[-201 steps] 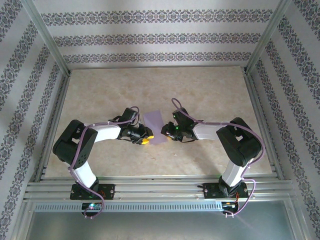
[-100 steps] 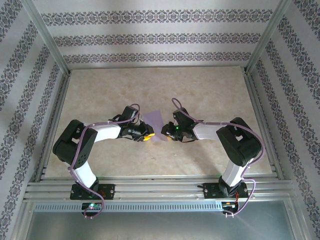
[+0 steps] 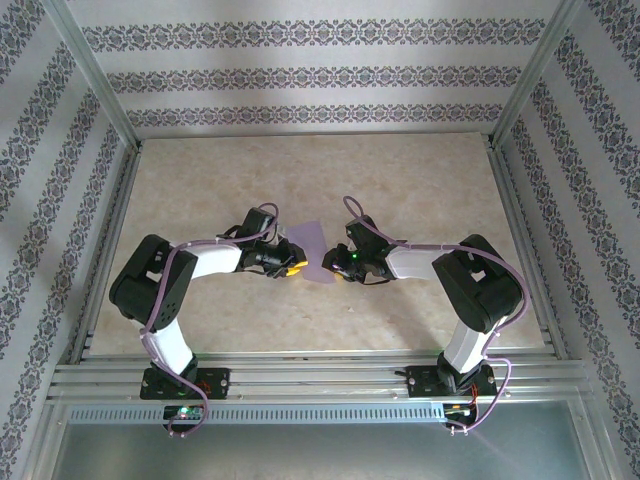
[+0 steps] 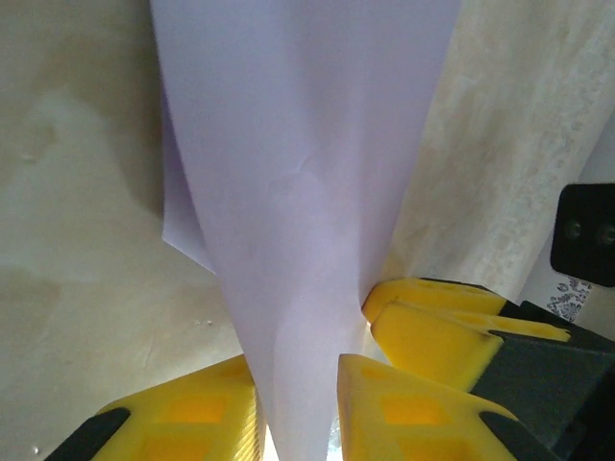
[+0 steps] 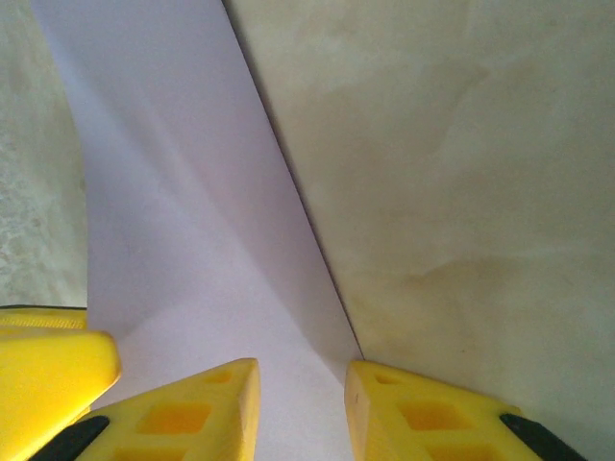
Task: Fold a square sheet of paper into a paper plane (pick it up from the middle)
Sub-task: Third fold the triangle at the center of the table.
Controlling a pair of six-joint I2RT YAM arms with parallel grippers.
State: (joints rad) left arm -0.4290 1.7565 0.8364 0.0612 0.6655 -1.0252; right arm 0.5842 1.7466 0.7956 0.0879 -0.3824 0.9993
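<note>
The square sheet of paper (image 3: 311, 250), pale lavender, is bent into a raised fold between my two grippers at the middle of the table. My left gripper (image 3: 292, 268) reaches in from the left. In the left wrist view the square sheet of paper (image 4: 307, 192) narrows to a funnel that fills the gap of my left gripper (image 4: 298, 370) and touches both yellow fingers. My right gripper (image 3: 336, 271) comes in from the right. Its jaws (image 5: 301, 370) stand apart over the square sheet of paper (image 5: 183, 240), whose edge runs up to the right finger (image 5: 423, 413).
The beige marbled tabletop (image 3: 320, 170) is ringed by aluminium rails and patterned walls. The two grippers' fingertips almost meet: a right-gripper finger (image 4: 432, 322) sits just beside my left jaws, and a left-gripper finger (image 5: 43, 370) shows at the left edge of the right wrist view.
My left gripper has edged toward the back of the table and its jaws have narrowed on the paper. The sheet looks about the same width and shape as before. The right arm has stayed put.
</note>
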